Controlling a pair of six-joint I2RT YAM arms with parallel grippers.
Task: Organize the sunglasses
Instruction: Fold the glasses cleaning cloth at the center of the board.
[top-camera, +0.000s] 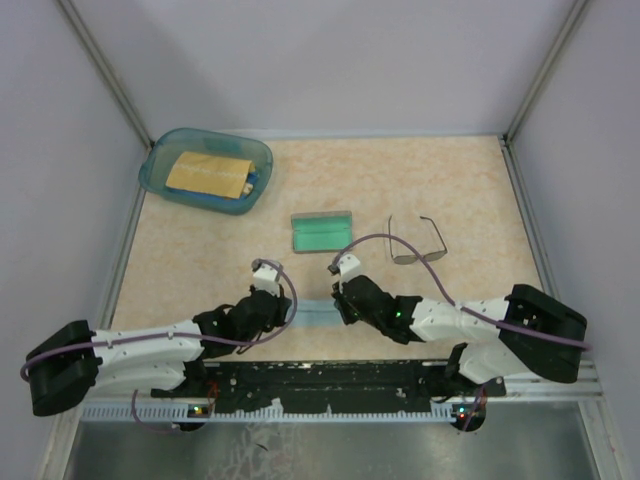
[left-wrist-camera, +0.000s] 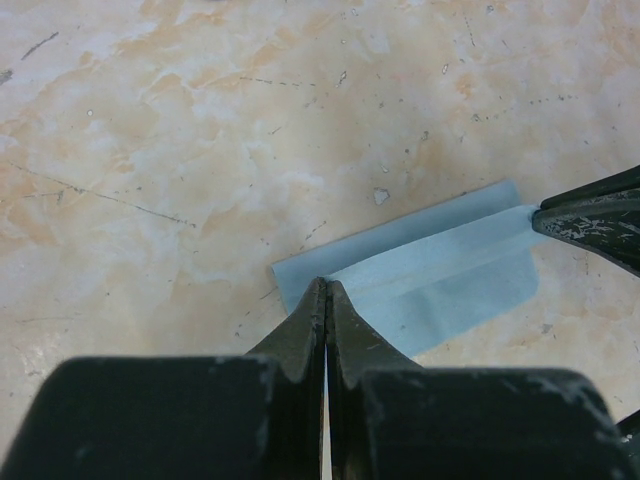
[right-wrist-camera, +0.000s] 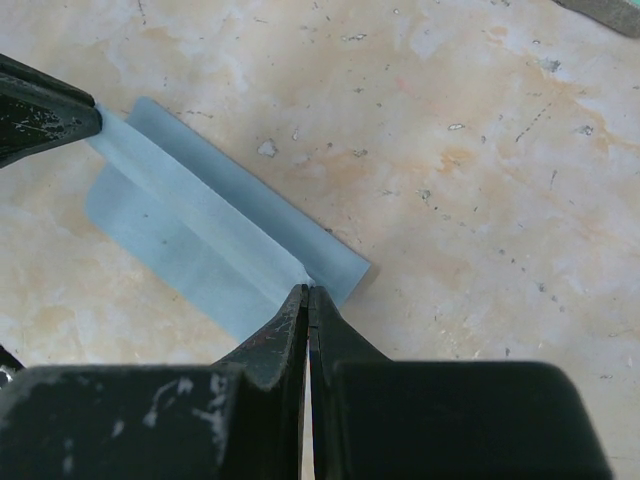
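The sunglasses (top-camera: 418, 242), thin dark wire frame with temple arms open, lie on the table right of centre. The grey case with teal lining (top-camera: 322, 231) lies open at the middle. The light blue cloth (top-camera: 316, 313) lies folded near the front edge between my grippers. My left gripper (left-wrist-camera: 326, 285) is shut on the cloth's (left-wrist-camera: 440, 278) left end. My right gripper (right-wrist-camera: 308, 291) is shut on the right end of the cloth (right-wrist-camera: 200, 235). The cloth is stretched between them in a raised ridge.
A teal plastic bin (top-camera: 207, 169) holding a tan padded item stands at the back left. Metal rails and grey walls border the table. The other gripper's fingertip shows at the edge of each wrist view.
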